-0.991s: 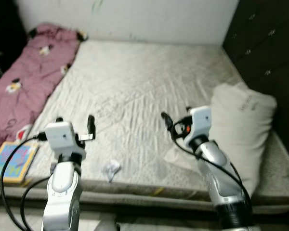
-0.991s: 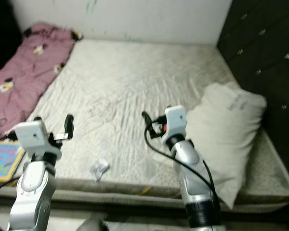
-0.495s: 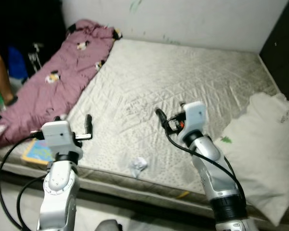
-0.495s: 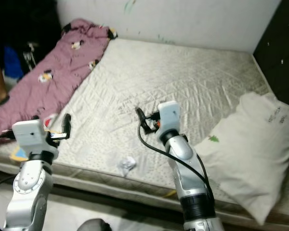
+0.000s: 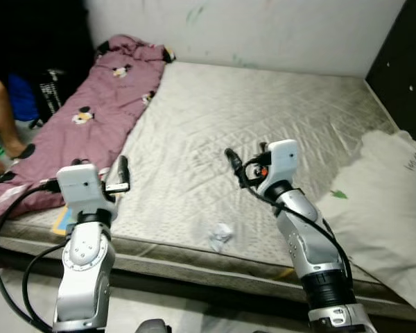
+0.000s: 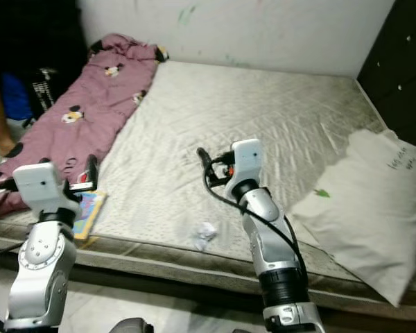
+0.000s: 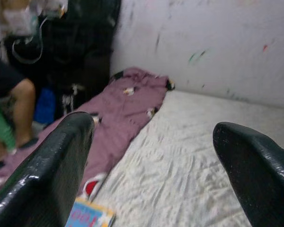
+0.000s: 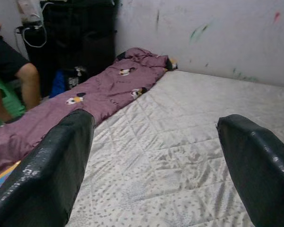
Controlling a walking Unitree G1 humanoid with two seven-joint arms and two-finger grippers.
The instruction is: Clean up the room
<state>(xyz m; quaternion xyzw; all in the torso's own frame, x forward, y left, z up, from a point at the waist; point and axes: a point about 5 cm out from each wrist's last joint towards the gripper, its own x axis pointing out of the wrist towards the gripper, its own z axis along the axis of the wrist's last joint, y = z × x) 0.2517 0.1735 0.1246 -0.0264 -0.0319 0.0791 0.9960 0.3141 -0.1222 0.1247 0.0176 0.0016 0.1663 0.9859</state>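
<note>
A crumpled white paper [image 5: 220,234] lies near the front edge of the grey mattress [image 5: 263,111]. A colourful book [image 6: 90,205] rests on the mattress's front left corner, beside a pink patterned blanket [image 5: 97,104]. A large white pillow [image 5: 385,208] hangs off the front right edge. My left gripper [image 5: 99,166] is open and empty, held up over the book corner. Above the mattress, behind the paper, my right gripper [image 5: 246,154] is open and holds nothing. Both point toward the back wall.
A person's bare leg [image 5: 1,114] and dark bags stand at the far left beside the blanket. A dark headboard [image 5: 405,62] rises at the right. The mattress front edge [image 5: 194,260] runs just before me, with floor below.
The camera has swung left and pulled back: the pillow now sits at the right edge and the person's leg is in view. Both arms keep their raised pose.
</note>
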